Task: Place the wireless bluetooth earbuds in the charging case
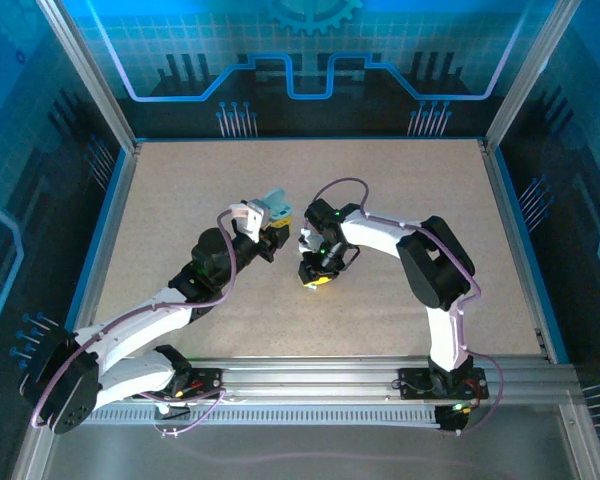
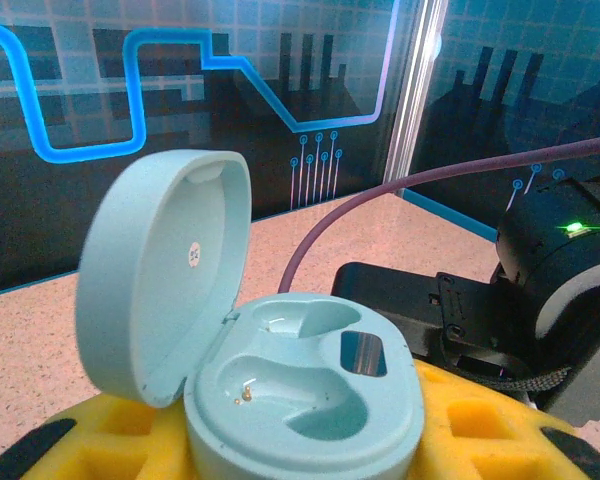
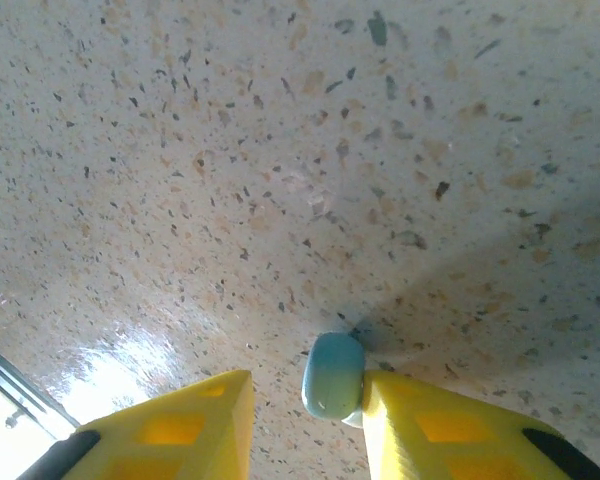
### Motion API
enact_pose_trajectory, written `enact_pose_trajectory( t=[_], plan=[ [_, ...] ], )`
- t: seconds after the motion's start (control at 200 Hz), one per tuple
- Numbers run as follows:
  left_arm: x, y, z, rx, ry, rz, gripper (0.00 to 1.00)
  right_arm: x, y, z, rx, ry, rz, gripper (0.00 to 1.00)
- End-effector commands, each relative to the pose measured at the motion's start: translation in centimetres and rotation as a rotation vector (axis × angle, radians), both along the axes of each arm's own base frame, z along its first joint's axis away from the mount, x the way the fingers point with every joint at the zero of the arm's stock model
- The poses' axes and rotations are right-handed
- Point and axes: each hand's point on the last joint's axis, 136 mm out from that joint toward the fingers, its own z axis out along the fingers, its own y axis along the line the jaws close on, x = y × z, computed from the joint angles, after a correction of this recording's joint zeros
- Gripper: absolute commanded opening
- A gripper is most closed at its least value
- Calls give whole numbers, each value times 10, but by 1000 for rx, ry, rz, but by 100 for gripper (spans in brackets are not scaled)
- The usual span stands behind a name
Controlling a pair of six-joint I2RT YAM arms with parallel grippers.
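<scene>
While clamping the open charging case (image 2: 310, 400) in left gripper (image 1: 278, 226), straddling earbud (image 3: 332, 375) with spread right gripper (image 3: 306, 395), lengthwise against one finger (image 3: 430, 425).

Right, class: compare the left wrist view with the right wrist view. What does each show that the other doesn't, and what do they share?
Left wrist alone: the open light-blue charging case, lid up, both wells empty, seated between the yellow fingers, with the right arm behind. Right wrist alone: one light-blue earbud against one finger of the open right end effector. Shared: yellow fingers and the speckled table.
</scene>
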Motion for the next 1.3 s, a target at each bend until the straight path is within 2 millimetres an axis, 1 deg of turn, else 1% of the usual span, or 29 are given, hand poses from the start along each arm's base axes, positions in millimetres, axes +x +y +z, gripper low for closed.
enact_pose_trajectory(
  t=[0.0,0.19,0.385,0.615,0.83,0.916,1.081,1.296],
  plan=[
    [0,6,4,-13,-14,25,28,-1,1,22,-6,-38,10,36],
    [0,13,6,-16,-26,54,28,10,-12,30,-122,-118,5,36],
    [-1,19,8,-14,-36,79,28,9,-12,21,-195,-120,21,37],
    [-3,23,11,-11,-50,95,28,4,3,10,-227,-106,57,40],
    [-3,26,12,-10,-54,105,28,1,6,0,-266,-84,75,40],
    [-4,26,13,-13,-54,104,28,-1,6,-4,-276,-73,76,39],
    [-4,27,14,-15,-58,108,28,-2,7,-7,-282,-66,85,34],
    [-4,27,13,-16,-57,109,28,-6,7,-13,-306,-54,103,31]
  ],
)
